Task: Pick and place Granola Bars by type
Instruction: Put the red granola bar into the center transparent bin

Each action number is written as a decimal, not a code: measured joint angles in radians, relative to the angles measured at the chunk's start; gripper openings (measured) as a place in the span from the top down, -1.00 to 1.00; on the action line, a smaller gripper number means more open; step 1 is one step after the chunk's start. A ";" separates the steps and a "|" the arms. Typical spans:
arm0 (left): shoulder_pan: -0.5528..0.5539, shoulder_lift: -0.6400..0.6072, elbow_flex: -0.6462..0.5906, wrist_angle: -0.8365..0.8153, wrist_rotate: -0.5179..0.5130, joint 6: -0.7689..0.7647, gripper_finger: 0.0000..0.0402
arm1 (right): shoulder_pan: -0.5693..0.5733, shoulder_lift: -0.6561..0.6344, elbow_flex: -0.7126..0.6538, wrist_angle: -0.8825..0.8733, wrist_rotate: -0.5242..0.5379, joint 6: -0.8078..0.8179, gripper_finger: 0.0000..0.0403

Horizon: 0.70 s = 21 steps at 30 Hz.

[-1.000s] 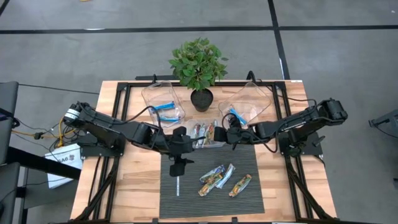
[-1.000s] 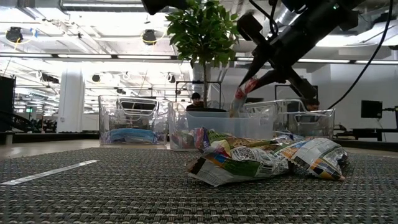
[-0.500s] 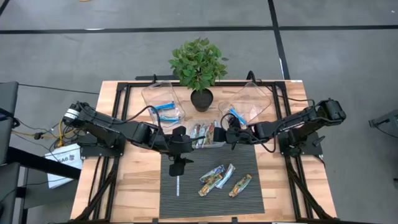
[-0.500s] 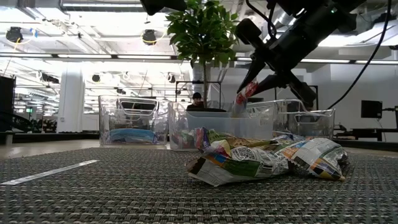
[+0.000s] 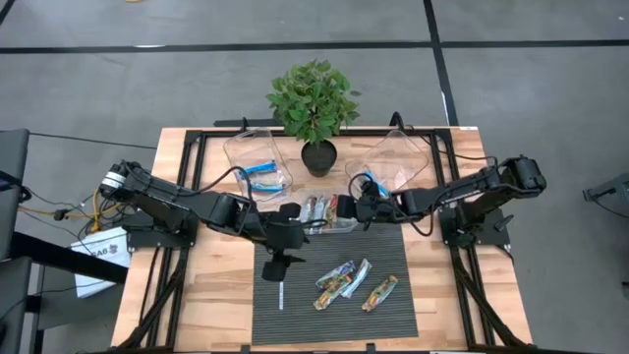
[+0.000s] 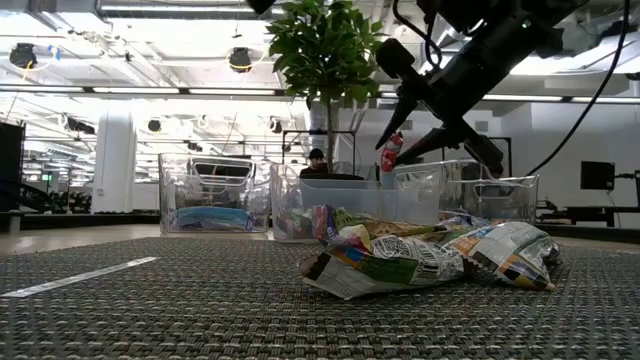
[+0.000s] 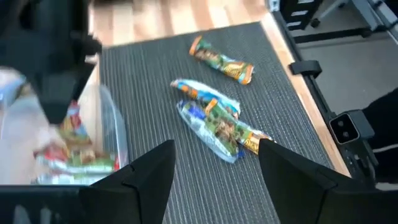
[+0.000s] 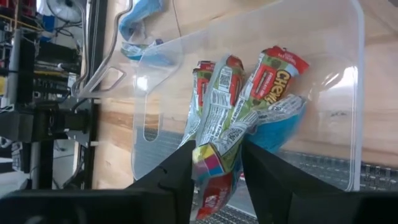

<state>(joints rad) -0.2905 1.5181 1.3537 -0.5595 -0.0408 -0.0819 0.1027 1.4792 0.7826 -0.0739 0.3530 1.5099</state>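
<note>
Above the table, in the high view, the right gripper [image 5: 350,208] is being held over the middle clear tub [image 5: 346,225], while the left gripper [image 5: 276,270] is being kept wide open over the mat [image 5: 388,305] — four granola bars [image 5: 342,281] are lying there loose. At table height, a red-wrapped bar [image 6: 389,158] is being let go between parted jaws. Past the right wrist, that bar [image 8: 212,168] is hanging over the tub's red bars [image 8: 271,73]. Light, crinkly and slippery — each is probably best pinched mid-length.
</note>
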 joint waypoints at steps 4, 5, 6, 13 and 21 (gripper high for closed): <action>0.000 0.000 0.000 0.003 0.006 0.046 -0.12 | -0.019 0.000 0.000 -0.004 -0.052 0.009 0.35; 0.000 0.000 0.000 0.000 0.006 0.051 -0.12 | -0.023 0.000 0.000 -0.008 -0.062 0.009 0.34; -0.001 0.000 0.000 -0.003 0.006 0.056 -0.12 | -0.026 0.000 0.000 -0.013 -0.066 0.010 0.33; -0.018 0.000 0.000 -0.016 0.002 0.079 -0.12 | -0.033 0.000 0.000 -0.071 -0.067 0.027 0.26; -0.019 0.000 0.000 -0.049 0.018 0.070 -0.12 | -0.032 -0.001 0.002 -0.150 -0.064 0.062 0.29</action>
<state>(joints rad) -0.3096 1.5181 1.3537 -0.6082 -0.0231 -0.0122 0.0704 1.4780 0.7845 -0.2244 0.2893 1.5715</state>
